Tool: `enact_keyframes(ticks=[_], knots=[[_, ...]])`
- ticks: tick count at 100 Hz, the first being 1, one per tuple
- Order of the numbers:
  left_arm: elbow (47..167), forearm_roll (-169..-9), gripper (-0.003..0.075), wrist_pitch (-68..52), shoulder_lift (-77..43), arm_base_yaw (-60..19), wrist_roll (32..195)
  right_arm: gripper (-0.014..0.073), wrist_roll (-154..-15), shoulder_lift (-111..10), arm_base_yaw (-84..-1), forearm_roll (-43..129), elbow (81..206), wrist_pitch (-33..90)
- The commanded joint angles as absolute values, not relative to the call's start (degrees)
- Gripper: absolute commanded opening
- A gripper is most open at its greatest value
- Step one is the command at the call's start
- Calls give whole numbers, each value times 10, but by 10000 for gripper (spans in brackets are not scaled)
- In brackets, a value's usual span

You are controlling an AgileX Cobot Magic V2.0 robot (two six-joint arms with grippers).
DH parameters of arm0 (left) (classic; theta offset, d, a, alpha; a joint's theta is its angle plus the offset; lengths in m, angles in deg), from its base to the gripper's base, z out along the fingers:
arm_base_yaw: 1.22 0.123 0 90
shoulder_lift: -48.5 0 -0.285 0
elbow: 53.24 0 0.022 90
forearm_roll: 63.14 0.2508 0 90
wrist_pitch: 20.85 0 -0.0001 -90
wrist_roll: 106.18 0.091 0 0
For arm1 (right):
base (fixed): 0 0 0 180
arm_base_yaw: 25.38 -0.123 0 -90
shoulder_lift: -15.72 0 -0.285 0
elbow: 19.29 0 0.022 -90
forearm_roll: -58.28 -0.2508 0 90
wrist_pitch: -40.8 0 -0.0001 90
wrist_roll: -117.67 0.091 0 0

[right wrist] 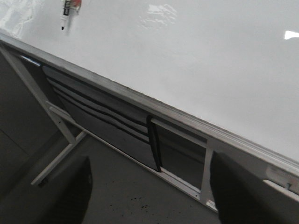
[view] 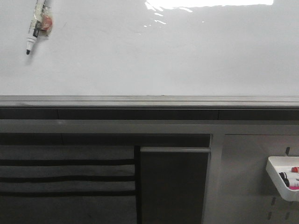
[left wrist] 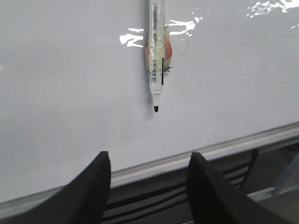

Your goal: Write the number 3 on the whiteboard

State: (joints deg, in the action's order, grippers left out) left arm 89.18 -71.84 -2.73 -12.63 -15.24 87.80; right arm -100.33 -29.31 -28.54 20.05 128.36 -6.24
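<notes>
Grey rail (view: pixel 149 100) of the whiteboard (view: pixel 163 56) runs across the whole front view, and below it stand a dark panel (view: pixel 174 184) and grey slats (view: pixel 65 170) on the left. On the board, at the upper left, a black-tipped marker (view: pixel 33 30) hangs with its tip down, fixed by a small orange-and-clear holder (view: pixel 46 22); the rest of the white surface is bare and wide open to the right, with glare at the top. No digit 3 can be seen on it. A white tray (view: pixel 282 177) with markers sits at the lower right, well below the rail, apart from the board. No gripper shows in this view. In the left wrist view, the left gripper (left wrist: pixel 149 191) has its two dark fingers (left wrist: pixel 91 193) spread wide, with nothing between them; the same marker (left wrist: pixel 156 56) is straight ahead on the whiteboard (left wrist: pixel 70 93), its black tip pointing toward the gap and clearly apart from the fingers. The rail (left wrist: pixel 187 161) crosses just beyond the fingertips. In the right wrist view, the right gripper (right wrist: pixel 149 191) is also wide and holds nothing; the whiteboard (right wrist: pixel 196 60) slants across, the marker (right wrist: pixel 67 14) is small and far in the corner, and the frame legs (right wrist: pixel 56 135) under the rail (right wrist: pixel 140 100) stand above a dark floor (right wrist: pixel 135 191), which the other views do not show.
</notes>
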Motion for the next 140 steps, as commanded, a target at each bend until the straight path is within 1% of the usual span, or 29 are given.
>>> enact_keyframes(ticks=[1, 17, 42, 59, 83, 90, 102, 117, 140], knots=[[919, -727, 333, -119, -173, -166, 878, 476, -1033, -307, -284, 158, 1304, -35], [955, -726, 334, -175, -258, -179, 878, 476, -1033, -310, -284, 158, 1304, -35], [1017, -724, 334, -185, -358, -179, 878, 476, -1033, -310, -284, 158, 1304, -42], [1036, -720, 333, -201, -397, -179, 878, 476, -1033, -310, -284, 158, 1304, -45], [1036, -720, 328, -229, -415, -179, 878, 476, -1033, -310, -284, 158, 1304, -45], [1036, -720, 293, -230, -415, -179, 878, 476, -1033, -310, -284, 158, 1304, -45], [1036, -720, 198, -231, -415, -179, 878, 476, -1033, -310, -284, 158, 1304, -45], [1036, -720, 111, -233, -415, -179, 878, 476, -1033, -310, -284, 158, 1304, -45], [1036, -720, 17, -233, -415, -179, 878, 476, -1033, -310, -284, 158, 1304, -45]])
